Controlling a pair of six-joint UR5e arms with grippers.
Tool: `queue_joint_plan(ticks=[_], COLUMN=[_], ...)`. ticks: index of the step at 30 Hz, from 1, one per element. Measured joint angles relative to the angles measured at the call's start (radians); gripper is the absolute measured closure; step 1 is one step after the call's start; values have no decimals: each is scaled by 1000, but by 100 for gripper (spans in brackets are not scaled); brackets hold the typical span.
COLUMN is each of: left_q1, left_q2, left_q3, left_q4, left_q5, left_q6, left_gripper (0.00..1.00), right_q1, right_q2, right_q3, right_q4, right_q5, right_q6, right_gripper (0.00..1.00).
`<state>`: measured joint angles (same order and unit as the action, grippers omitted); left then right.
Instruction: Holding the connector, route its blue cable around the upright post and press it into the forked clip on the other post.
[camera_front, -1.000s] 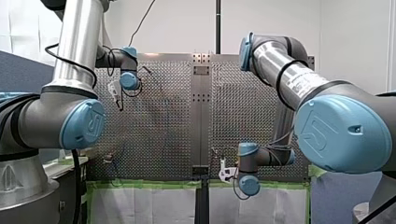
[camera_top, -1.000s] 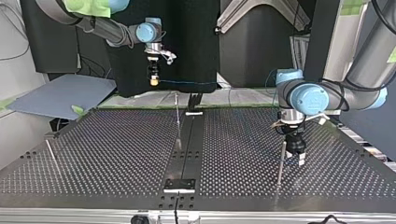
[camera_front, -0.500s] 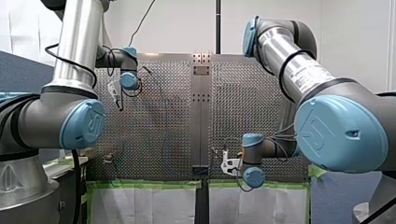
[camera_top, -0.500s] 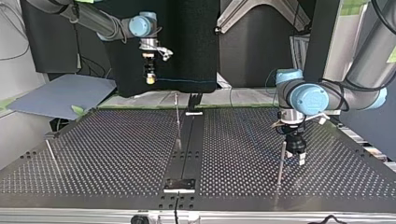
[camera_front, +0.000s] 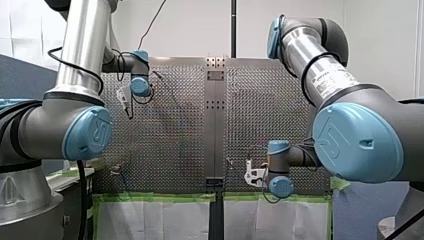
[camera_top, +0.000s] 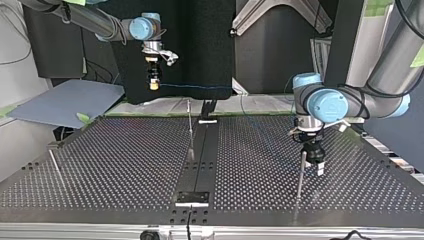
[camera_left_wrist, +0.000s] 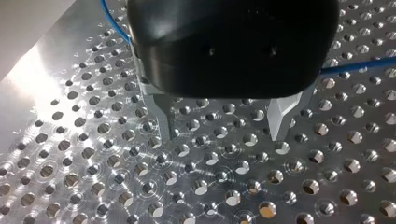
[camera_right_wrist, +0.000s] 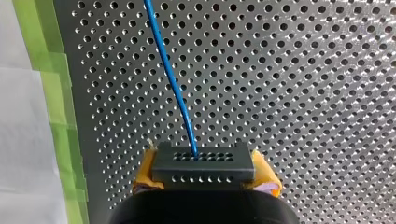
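I am gripping the connector (camera_right_wrist: 204, 164) in my right end effector (camera_top: 153, 83), its yellow pads clamped on the block's two short sides. In the top view this end effector is hanging well above the far edge of the worktop (camera_top: 125, 160), toward that view's left.

The blue cable (camera_right_wrist: 173, 84) is leaving the connector's face and running straight ahead of the end effector. In the top view its long axis is lying almost level, stretching from the connector toward the view's right. It is passing above and beyond the thin middle post (camera_top: 190, 132), so that post is standing on the camera side of the cable line and is not yet wrapped.

My left end effector (camera_left_wrist: 222, 128) is hovering low over the worktop with its metal fingers (camera_left_wrist: 279, 116) spread wide and nothing between them. It is sitting just beside the post at the top view's right (camera_top: 300, 172), with a stretch of the cable passing behind its body.

A third post (camera_top: 56, 167) is standing at that view's left. I cannot tell which post carries the forked clip. I am judging that the next move depends on swinging the connector across to the middle post's other side, and my right arm is the one placed for that.
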<state>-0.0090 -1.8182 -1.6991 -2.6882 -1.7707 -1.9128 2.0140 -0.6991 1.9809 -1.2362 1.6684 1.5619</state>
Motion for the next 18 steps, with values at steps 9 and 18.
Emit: queue_joint_plan(ticks=[9,18], left_q1=[-4,0], left_q2=[0,0], left_q3=[0,0], left_q4=[-1,3], left_q5=[-1,6], left_q6=[-2,-56], left_gripper=[0,0], right_q1=[-11,-12], right_q2=[3,4], right_q3=[0,0], right_q4=[-13,-13], right_q5=[-53,-62], right_q6=[1,0], right_gripper=[100,100])
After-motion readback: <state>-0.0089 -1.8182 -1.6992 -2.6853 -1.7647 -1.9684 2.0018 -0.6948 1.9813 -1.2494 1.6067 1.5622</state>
